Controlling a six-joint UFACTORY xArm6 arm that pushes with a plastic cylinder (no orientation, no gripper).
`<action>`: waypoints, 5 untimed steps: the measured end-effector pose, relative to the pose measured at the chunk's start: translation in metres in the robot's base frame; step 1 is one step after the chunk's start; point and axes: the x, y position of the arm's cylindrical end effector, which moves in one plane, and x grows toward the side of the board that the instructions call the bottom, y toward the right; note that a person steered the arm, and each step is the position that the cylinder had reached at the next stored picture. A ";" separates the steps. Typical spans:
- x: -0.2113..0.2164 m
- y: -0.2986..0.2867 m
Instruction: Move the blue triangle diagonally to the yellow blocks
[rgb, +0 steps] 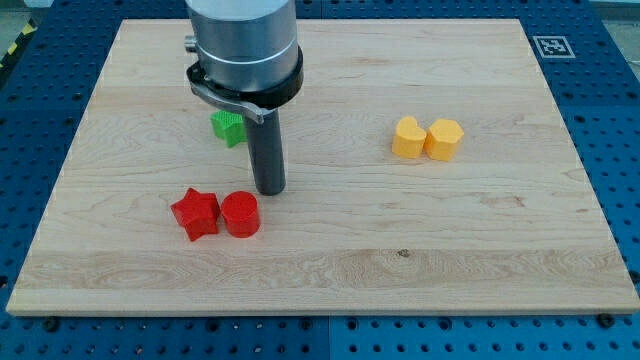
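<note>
No blue triangle shows anywhere in the camera view; the arm's grey body may hide it. Two yellow blocks sit side by side right of centre: a yellow pentagon-like block (407, 138) and a yellow heart-like block (444, 139), touching. My tip (268, 190) rests on the board left of centre, just above and right of the red cylinder (240, 214). A red star (195, 213) touches that cylinder on its left. A green block (229, 126) is partly hidden behind the arm, above and left of my tip.
The wooden board (330, 270) lies on a blue perforated table. The arm's wide grey body (245, 45) covers the board's upper left. A fiducial marker (551, 45) sits off the board's top right corner.
</note>
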 end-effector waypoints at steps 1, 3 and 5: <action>-0.011 0.000; -0.015 -0.033; -0.070 -0.082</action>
